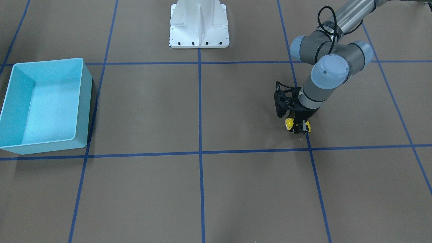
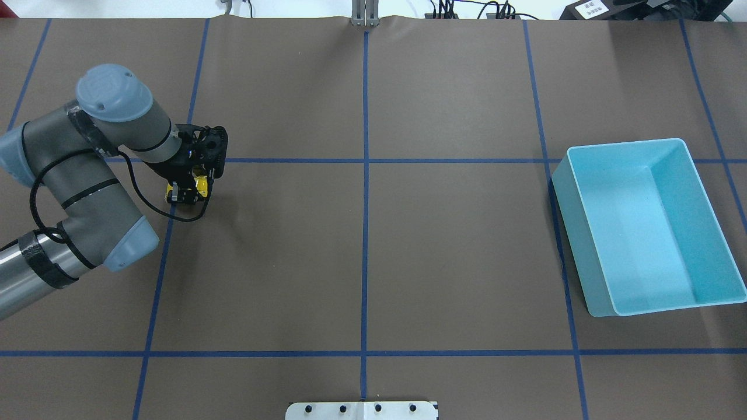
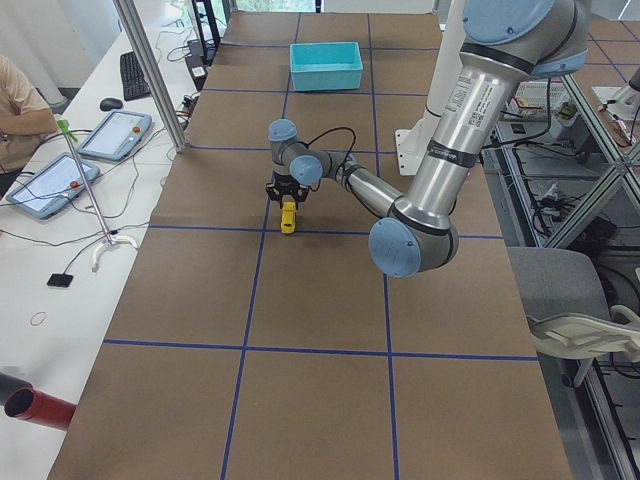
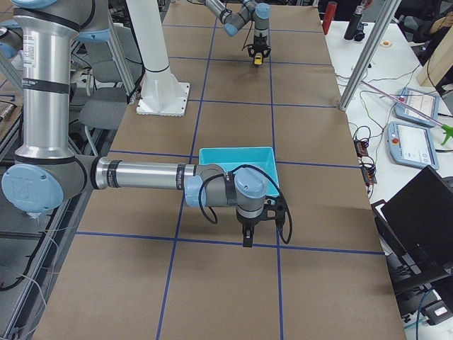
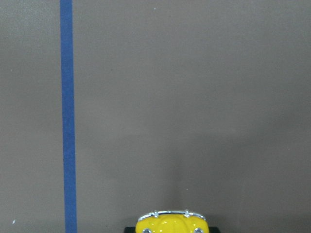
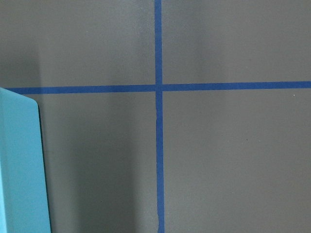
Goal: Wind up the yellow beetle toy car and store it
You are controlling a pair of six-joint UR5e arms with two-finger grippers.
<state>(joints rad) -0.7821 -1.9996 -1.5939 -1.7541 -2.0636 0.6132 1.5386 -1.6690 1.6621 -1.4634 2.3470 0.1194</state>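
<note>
The yellow beetle toy car (image 1: 289,124) is on the brown table on my left side, by a blue tape line. My left gripper (image 1: 298,128) points down and is shut on it, with yellow showing on both sides of the black fingers. The car also shows in the overhead view (image 2: 201,186) and, as its chrome bumper end, at the bottom of the left wrist view (image 5: 171,224). The turquoise bin (image 2: 571,233) stands empty on the far side of the table. My right gripper (image 4: 247,239) hangs over the table beside the bin (image 4: 233,157); I cannot tell if it is open.
The white robot base (image 1: 199,27) stands at the table's middle edge. Blue tape lines (image 2: 365,175) divide the brown table into squares. The bin's wall (image 6: 19,165) fills the left edge of the right wrist view. A side table with tablets (image 3: 110,135) stands along one side of the table.
</note>
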